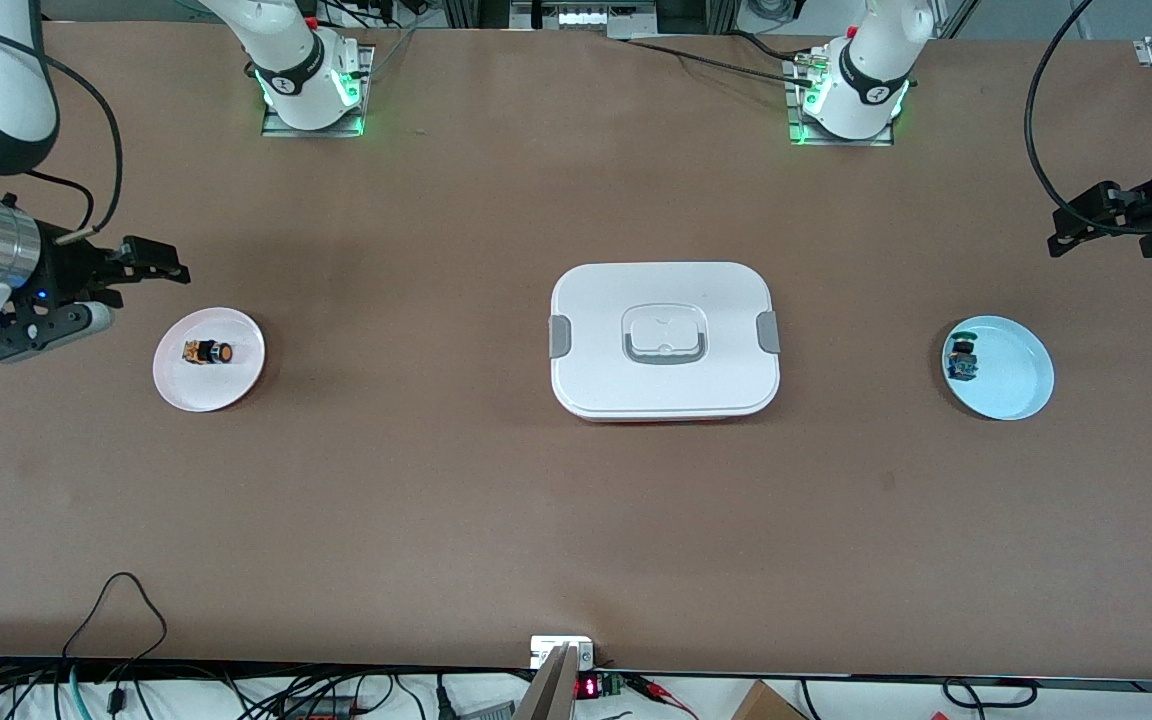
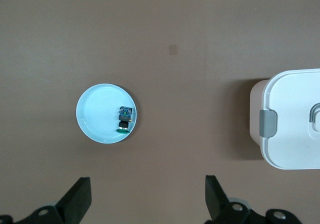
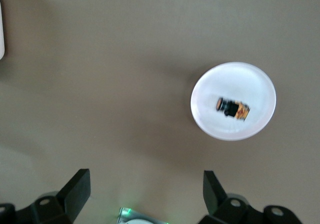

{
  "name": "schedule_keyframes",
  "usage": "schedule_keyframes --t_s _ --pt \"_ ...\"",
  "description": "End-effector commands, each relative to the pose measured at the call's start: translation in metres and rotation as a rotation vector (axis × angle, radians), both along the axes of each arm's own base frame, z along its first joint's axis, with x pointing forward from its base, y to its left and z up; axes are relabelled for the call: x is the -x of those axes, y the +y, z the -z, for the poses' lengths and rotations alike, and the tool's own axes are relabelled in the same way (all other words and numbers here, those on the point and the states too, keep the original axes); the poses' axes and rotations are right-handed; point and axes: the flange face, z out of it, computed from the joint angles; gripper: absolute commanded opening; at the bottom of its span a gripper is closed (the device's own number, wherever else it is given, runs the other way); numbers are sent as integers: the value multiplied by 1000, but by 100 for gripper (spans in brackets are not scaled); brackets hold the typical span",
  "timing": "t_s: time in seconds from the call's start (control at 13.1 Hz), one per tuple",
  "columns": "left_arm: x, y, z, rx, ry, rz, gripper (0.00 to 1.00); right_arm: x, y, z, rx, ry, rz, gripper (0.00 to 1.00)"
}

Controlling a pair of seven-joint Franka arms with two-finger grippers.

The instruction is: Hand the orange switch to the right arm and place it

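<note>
Both grippers — left, right — hang empty, fingers wide; orange switch on pink plate.

A brown surface was seen carrying a white lidded box centrally, flanked by a pink plate and a blue plate.

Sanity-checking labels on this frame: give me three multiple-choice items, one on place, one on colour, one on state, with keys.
1. The orange switch lies:
A. on the white lidded container
B. on the white plate
C. on the bare table

2. The plate under the green-capped switch is:
A. light blue
B. red
C. black

3. The right gripper is:
A. shut on the orange switch
B. open, holding nothing
C. shut on a plate

Key: B, it sits on the white plate; A, the light blue plate shows it; B, its fingers stand apart, nothing between.
</note>
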Motion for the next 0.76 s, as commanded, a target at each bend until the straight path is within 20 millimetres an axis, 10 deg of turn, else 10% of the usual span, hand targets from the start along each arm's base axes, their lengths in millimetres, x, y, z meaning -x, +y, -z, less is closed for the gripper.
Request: schedule_keyframes --t_s 0.0,0.23,0.69 --pt "-4 -1 -5 -14 4 6 100 10 12 -14 47 55 112 100" --pt "-4 -1 -5 -14 4 6 100 9 33 -15 177 26 62 100" --pt "-4 -1 -5 -12 4 6 100 -12 -8 -20 179 -108 164 100"
